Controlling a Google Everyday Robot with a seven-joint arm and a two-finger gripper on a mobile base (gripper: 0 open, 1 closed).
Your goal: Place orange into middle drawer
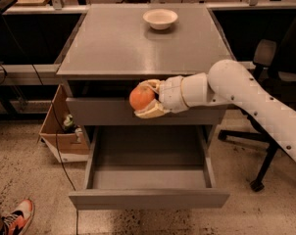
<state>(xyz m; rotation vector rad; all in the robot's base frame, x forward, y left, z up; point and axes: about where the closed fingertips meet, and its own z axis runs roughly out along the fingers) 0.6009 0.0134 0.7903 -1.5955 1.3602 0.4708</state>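
- Fingers (150, 113) of the gripper (140, 99) clasp the orange (141, 96), held before the top drawer (104, 112) and above the open middle drawer (148, 179).
- Risk: the orange seems to hang over the drawer's rear. Dropped from this height, it may bounce out.

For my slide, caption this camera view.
Gripper holds an orange above the open middle drawer, white bowl on the cabinet top.

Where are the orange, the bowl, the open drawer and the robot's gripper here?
orange (140, 97): camera view, centre of its skin.
bowl (160, 24): camera view, its front wall.
middle drawer (148, 199): camera view, its front panel.
gripper (146, 99): camera view, between the fingertips gripping the orange, above the open drawer.
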